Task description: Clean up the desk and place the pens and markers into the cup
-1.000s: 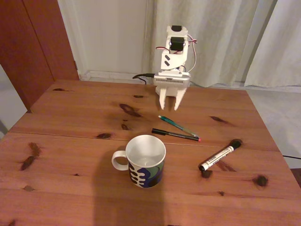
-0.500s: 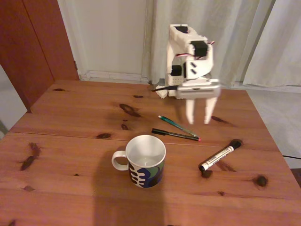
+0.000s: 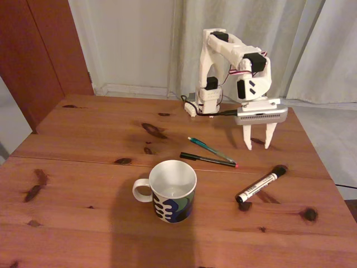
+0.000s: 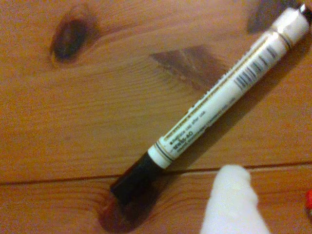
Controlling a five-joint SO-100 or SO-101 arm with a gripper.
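Jaws (image 3: 257, 144) are seen parted and empty in the fixed view, pointing down above the bench (image 3: 83, 223), up-view of the marker (image 3: 260, 184); nothing is gripped. The marker lies flat and slanted on the planks, black cap (image 4: 132, 179) at its far end in the fixed view; in the wrist view the white barrel (image 4: 219, 97) runs diagonally, one white fingertip (image 4: 233, 204) showing at the bottom edge near the cap. Teal pen (image 3: 209, 148) and black pen (image 3: 207, 159) lie just beside each other, converging toward their right ends, between jaws and cup (image 3: 170, 191); the cup stands upright and looks empty. Judged step: approach to the marker. For a sound grasp, the wrist should be rotated so the jaws close across the barrel, centred on the printed mid-section rather than the cap; descent is best kept vertical so the marker is not rolled.
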